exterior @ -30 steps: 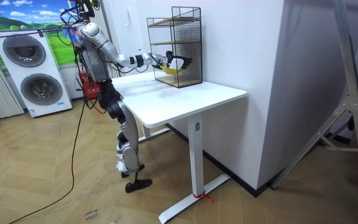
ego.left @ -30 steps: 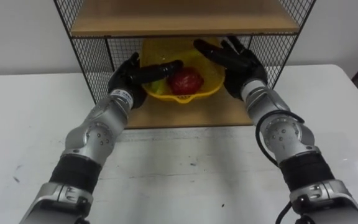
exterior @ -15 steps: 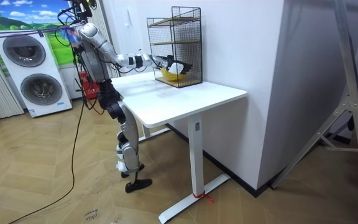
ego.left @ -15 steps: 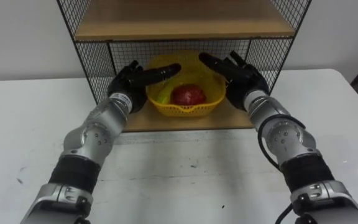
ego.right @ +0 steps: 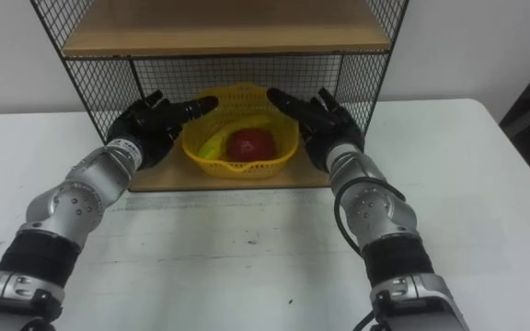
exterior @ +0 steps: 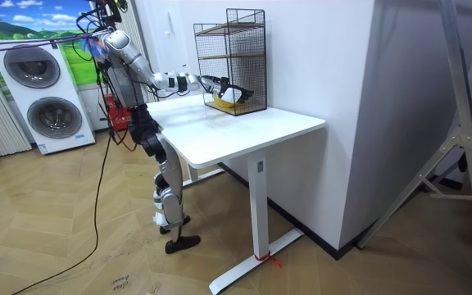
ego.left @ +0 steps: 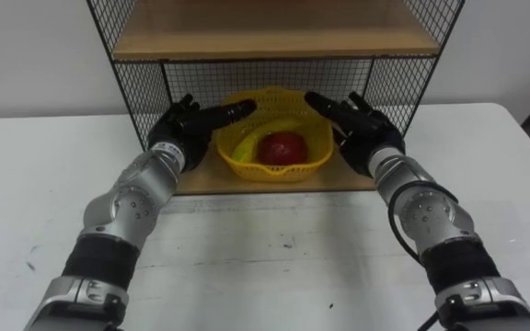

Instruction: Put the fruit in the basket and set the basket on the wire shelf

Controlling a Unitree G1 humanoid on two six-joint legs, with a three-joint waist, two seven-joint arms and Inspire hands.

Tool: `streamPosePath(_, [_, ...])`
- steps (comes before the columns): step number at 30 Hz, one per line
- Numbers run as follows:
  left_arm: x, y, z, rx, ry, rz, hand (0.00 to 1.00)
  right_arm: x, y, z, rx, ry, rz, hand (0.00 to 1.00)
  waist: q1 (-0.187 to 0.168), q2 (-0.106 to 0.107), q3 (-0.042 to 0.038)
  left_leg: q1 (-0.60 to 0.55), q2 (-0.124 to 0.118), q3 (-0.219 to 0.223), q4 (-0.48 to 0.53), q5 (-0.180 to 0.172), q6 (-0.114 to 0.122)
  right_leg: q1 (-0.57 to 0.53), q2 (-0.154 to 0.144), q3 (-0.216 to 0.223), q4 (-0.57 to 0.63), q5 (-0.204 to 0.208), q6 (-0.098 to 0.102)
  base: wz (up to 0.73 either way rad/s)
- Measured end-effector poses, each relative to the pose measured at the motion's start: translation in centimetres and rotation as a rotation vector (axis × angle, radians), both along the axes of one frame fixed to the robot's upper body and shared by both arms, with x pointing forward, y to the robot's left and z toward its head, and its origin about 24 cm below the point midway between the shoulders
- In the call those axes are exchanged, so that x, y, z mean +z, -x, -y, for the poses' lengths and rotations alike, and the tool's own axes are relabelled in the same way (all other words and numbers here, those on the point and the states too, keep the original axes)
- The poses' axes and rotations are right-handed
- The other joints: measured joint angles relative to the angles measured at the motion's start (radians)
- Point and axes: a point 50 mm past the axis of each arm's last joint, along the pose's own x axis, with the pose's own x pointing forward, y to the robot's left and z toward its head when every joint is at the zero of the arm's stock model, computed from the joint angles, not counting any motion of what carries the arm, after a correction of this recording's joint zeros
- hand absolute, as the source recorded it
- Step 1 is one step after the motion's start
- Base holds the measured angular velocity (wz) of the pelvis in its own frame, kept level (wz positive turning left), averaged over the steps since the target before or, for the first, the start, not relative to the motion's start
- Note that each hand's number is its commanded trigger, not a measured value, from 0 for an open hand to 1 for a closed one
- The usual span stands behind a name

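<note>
Left eye view: the basket sits on the wire shelf's lower board, a red fruit and a yellow fruit inside. My left hand and right hand flank it, fingers straight, holding nothing. I'd judge it light, stiff plastic, best taken by the rim. Right eye view: fingertip contact with the rim is unclear. Room view: the shelf's mesh half-hides the basket.

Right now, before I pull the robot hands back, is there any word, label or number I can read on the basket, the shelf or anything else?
No text can be read.
Yellow basket, wire shelf, white table: no print shows on them.
Washing machines in the room view: any marks on their panels are too small to read.
</note>
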Motion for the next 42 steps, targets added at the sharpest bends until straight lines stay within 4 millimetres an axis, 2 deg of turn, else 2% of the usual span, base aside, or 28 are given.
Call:
streamPosePath(5, [-0.2, 0.1, -0.1, 0.002, -0.002, -0.007, 0.0, -0.1, 0.1, 0.1, 0.002, 0.001, 0.003, 0.0, 0.0, 0.0, -0.0001, 0.002, 0.0, -0.005, 0.001, 0.0, 0.0, 0.006, 0.001, -0.002, 0.0, 0.0, 0.0, 0.02])
streamPosePath(12, [-0.1, 0.1, -0.1, 0.0, 0.002, -0.005, 0.0, 0.0, 0.0, 0.2, 0.033, 0.098, 0.02, 0.0, 0.006, -0.001, -0.001, 0.005, -0.001, -0.007, -0.002, 0.002, -0.002, 0.005, 0.001, -0.003, 0.001, 0.0, 0.0, 0.0])
streamPosePath(15, [0.2, 0.0, -0.1, -0.001, 0.0, 0.009, 0.0, 0.4, -0.1, 0.2, 0.034, 0.102, 0.04, 0.0, 0.009, -0.004, -0.0036, 0.005, -0.001, -0.007, -0.006, 0.002, -0.003, 0.004, 0.001, -0.004, 0.0, 0.0, -0.001, 0.0])
streamPosePath(19, [1.0, -0.1, 0.1, -0.01, -0.031, 0.052, 0.0, 1.4, -0.2, 0.3, 0.035, 0.137, 0.088, 0.0, 0.017, -0.007, -0.005, 0.006, 0.0, -0.007, -0.006, 0.003, -0.004, 0.004, 0.001, -0.005, 0.0, 0.0, -0.002, 0.0])
streamPosePath(26, [4.0, -0.2, 0.3, -0.034, -0.096, 0.207, 0.0, 3.6, 0.7, 0.7, 0.036, 0.205, 0.218, 0.0, 0.029, -0.012, -0.0096, 0.013, 0.0, -0.006, -0.007, 0.004, -0.005, 0.009, 0.003, 0.0, -0.001, 0.0, -0.002, 0.0])
streamPosePath(33, [4.0, 0.8, 0.1, -0.051, -0.119, 0.261, 0.0, 3.7, 0.7, 0.7, 0.051, 0.266, 0.237, 0.0, 0.026, -0.013, -0.0112, 0.029, 0.0, -0.007, -0.008, 0.003, -0.005, 0.025, 0.003, 0.002, -0.005, -0.001, -0.002, 0.0])
streamPosePath(38, [3.6, 1.5, -0.1, -0.082, -0.18, 0.285, 0.0, 2.4, 1.9, 1.2, 0.088, 0.323, 0.239, 0.0, 0.024, -0.013, -0.011, 0.036, 0.0, -0.017, -0.009, 0.003, -0.006, 0.038, 0.002, 0.0, -0.02, -0.002, -0.002, 0.05])
streamPosePath(42, [3.5, 2.0, -0.3, -0.093, -0.209, 0.305, 0.0, 2.7, 2.3, 1.2, 0.104, 0.364, 0.268, 0.0, 0.025, -0.014, -0.0108, 0.031, 0.001, -0.017, -0.01, 0.001, -0.008, 0.03, 0.002, -0.002, -0.018, -0.004, -0.002, -0.01])
